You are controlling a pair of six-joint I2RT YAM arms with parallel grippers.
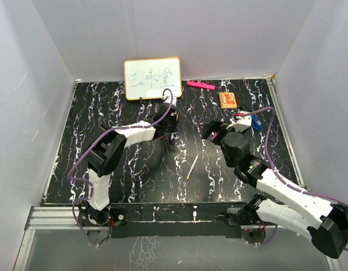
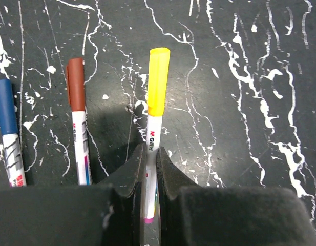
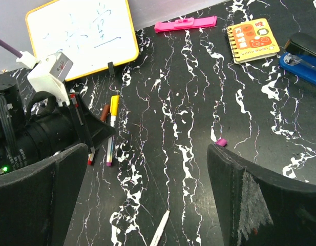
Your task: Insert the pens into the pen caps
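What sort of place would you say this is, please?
Probably a robot test booth: white panels box in a black marbled table, with stationery props like a whiteboard and notepad.

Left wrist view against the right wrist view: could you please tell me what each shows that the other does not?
Only the left wrist view shows the blue-capped pen and the print on the barrels. Only the right wrist view shows the whiteboard, flat pink tool, orange notebook, a loose purple cap, a lone pen and the open right end effector. Both show the left end effector shut on the yellow-capped pen, the red-capped pen beside it and the marbled table.
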